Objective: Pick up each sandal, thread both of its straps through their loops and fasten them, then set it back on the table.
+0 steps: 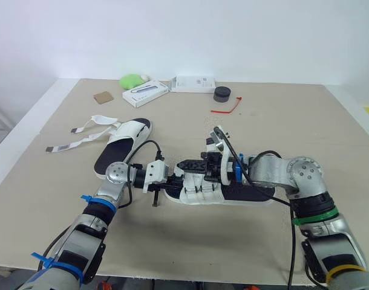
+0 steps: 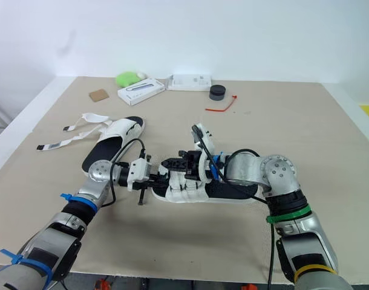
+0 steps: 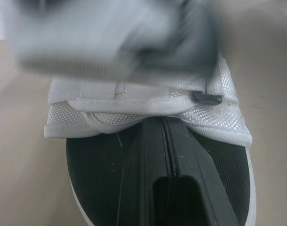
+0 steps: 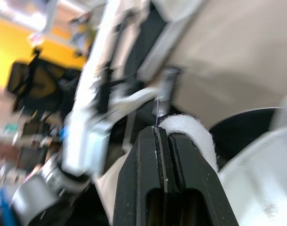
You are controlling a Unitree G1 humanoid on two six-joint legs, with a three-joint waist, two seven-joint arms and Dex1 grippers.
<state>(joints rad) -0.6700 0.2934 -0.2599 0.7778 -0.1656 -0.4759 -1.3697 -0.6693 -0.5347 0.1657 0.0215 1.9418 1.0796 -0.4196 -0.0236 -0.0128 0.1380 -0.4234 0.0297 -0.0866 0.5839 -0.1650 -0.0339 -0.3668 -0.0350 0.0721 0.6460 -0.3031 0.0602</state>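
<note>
Sandal (image 1: 248, 193) under work lies flat on the desk (image 1: 293, 121), directly ahead, between my two arms. My right jaws are clenched on its white strap (image 4: 188, 129), pinched at the very tips. My left jaws are pressed together, empty as far as I can judge. Their tip sits against the edge of the front strap (image 3: 148, 101), just beside the small black loop (image 3: 207, 98).

Procedure, as I judge it:
- Hold the sole down with the left tip so the sandal cannot slide.
- Lead the strap end squarely to its loop, untwisted.
- Feed it fully through before folding it back and pressing it down.
- Avoid pulling upward, which would lift the sandal.

The second sandal (image 1: 127, 142) lies further left, its loose straps (image 1: 81, 136) spread on the desk.
</note>
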